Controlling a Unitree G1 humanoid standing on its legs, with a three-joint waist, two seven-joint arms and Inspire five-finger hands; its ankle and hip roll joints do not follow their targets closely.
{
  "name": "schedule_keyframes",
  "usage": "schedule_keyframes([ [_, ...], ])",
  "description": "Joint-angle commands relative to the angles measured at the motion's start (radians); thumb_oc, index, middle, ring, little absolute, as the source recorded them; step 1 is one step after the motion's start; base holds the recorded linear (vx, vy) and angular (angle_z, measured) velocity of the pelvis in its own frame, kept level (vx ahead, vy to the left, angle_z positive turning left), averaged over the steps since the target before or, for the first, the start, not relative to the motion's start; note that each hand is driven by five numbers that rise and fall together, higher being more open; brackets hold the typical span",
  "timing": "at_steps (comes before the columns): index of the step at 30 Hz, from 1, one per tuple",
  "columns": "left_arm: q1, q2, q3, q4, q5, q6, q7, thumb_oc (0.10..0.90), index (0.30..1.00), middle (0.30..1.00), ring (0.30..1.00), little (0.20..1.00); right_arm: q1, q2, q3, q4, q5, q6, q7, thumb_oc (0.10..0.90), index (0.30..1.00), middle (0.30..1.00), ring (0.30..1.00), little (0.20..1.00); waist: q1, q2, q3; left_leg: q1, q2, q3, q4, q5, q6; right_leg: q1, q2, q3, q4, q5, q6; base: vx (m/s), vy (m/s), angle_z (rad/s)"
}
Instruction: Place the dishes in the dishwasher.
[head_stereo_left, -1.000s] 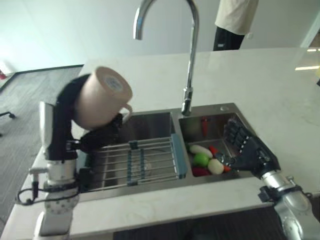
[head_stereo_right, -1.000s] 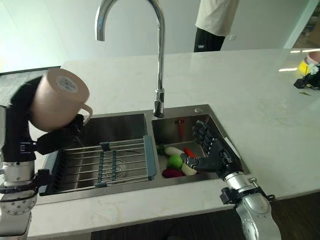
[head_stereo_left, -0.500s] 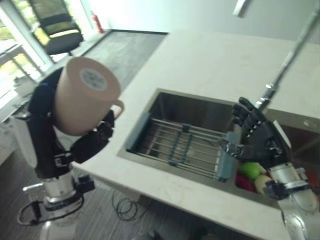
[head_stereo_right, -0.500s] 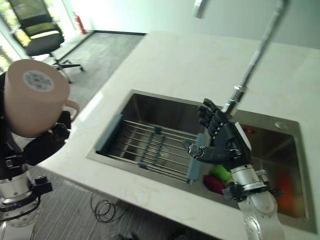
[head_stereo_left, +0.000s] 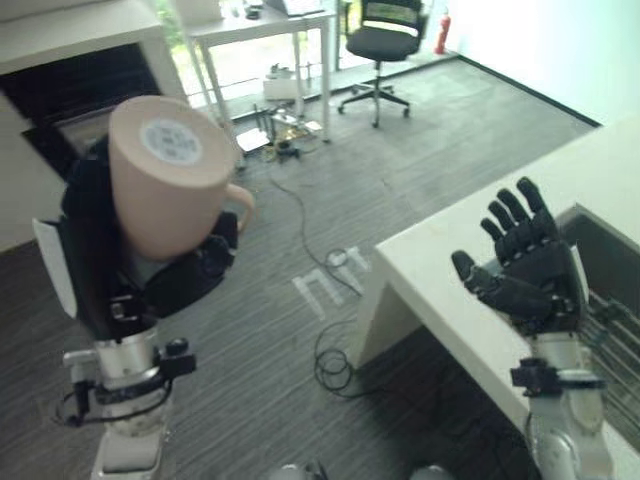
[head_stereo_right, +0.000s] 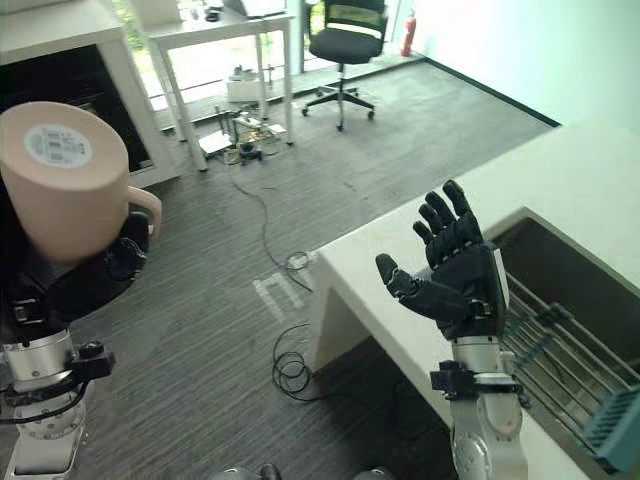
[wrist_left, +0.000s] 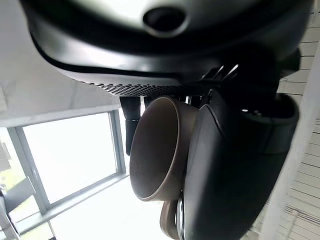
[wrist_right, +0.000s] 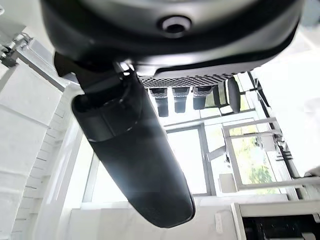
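Observation:
A tan mug (head_stereo_left: 165, 180) with a round label on its base is held upside down and tilted, high at the left, by my left hand (head_stereo_left: 185, 280), whose dark fingers curl round the side away from its handle. The left wrist view shows the mug's (wrist_left: 160, 145) open mouth beside the thumb. My right hand (head_stereo_right: 455, 275) is raised over the white counter's corner (head_stereo_right: 400, 270), fingers spread straight, holding nothing. The right wrist view has its thumb (wrist_right: 132, 150) and short fingertips (wrist_right: 180, 97) against a window.
A sink with a wire rack (head_stereo_right: 560, 345) lies at the right edge. Grey floor stretches between counter and me, with a loose cable (head_stereo_left: 335, 365) on it. A white desk (head_stereo_right: 215, 30) and black office chair (head_stereo_right: 345, 40) stand at the back.
The whole view has swung left, away from the sink towards the open floor, desk and chair. The mug stays in my left hand; the right hand stays raised and spread.

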Motion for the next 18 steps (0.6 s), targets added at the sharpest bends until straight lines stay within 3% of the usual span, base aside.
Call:
schedule_keyframes([
  [1, -0.080, 0.057, 0.034, -0.119, -0.073, -0.050, -0.016, 0.400, 0.300, 0.300, 0.300, 0.300, -0.044, -0.046, -0.049, -0.095, 0.048, -0.153, -0.006, 0.800, 0.900, 0.900, 0.900, 0.900, -0.070, -0.009, -0.050, 0.052, 0.092, -0.123, 0.013, -0.046, -0.166, -0.078, 0.135, 0.215, -0.147, 0.084, 0.080, 0.11, 0.036, 1.63],
  [2, -0.104, 0.060, 0.020, -0.109, -0.081, -0.035, -0.029, 0.400, 0.300, 0.300, 0.300, 0.300, -0.035, -0.054, -0.058, -0.098, 0.045, -0.150, 0.001, 0.800, 0.900, 0.900, 0.900, 0.900, -0.087, -0.004, -0.067, 0.026, 0.078, -0.186, 0.013, -0.046, -0.154, -0.081, 0.201, 0.320, -0.147, 0.019, 0.060, 0.11, 0.060, 2.02],
  [3, -0.121, 0.060, 0.005, -0.109, -0.077, -0.021, -0.026, 0.400, 0.300, 0.300, 0.300, 0.300, -0.038, -0.065, -0.066, -0.102, 0.044, -0.141, 0.000, 0.800, 0.900, 0.900, 0.900, 0.900, -0.088, -0.006, -0.077, 0.003, 0.067, -0.217, 0.013, -0.035, -0.150, -0.073, 0.219, 0.370, -0.147, 0.009, 0.052, 0.07, 0.075, 2.32],
  [7, -0.150, 0.052, -0.010, -0.120, -0.010, 0.044, 0.059, 0.400, 0.300, 0.300, 0.300, 0.300, -0.104, -0.094, -0.050, -0.105, 0.056, -0.086, 0.003, 0.800, 0.900, 0.900, 0.900, 0.900, -0.040, -0.001, -0.106, -0.038, 0.073, -0.254, 0.013, -0.017, -0.166, -0.029, 0.206, 0.357, -0.147, -0.057, 0.055, 0.00, 0.017, 1.95],
  [14, -0.129, 0.047, 0.037, -0.161, 0.002, 0.108, 0.094, 0.400, 0.300, 0.300, 0.300, 0.300, -0.198, -0.112, 0.014, -0.098, 0.026, -0.049, -0.015, 0.800, 0.900, 0.900, 0.900, 0.900, 0.063, 0.001, -0.117, -0.067, 0.114, -0.280, 0.013, 0.022, -0.200, 0.041, 0.182, 0.254, -0.147, -0.111, 0.063, -0.02, -0.066, 0.47],
  [18, -0.070, 0.040, 0.088, -0.182, -0.030, 0.131, 0.059, 0.400, 0.300, 0.300, 0.300, 0.300, -0.212, -0.122, 0.024, -0.115, 0.039, -0.039, 0.001, 0.800, 0.900, 0.900, 0.900, 0.900, 0.105, -0.001, -0.118, -0.076, 0.120, -0.309, 0.013, 0.036, -0.205, 0.074, 0.189, 0.214, -0.147, -0.135, 0.055, 0.01, -0.072, 0.49],
])
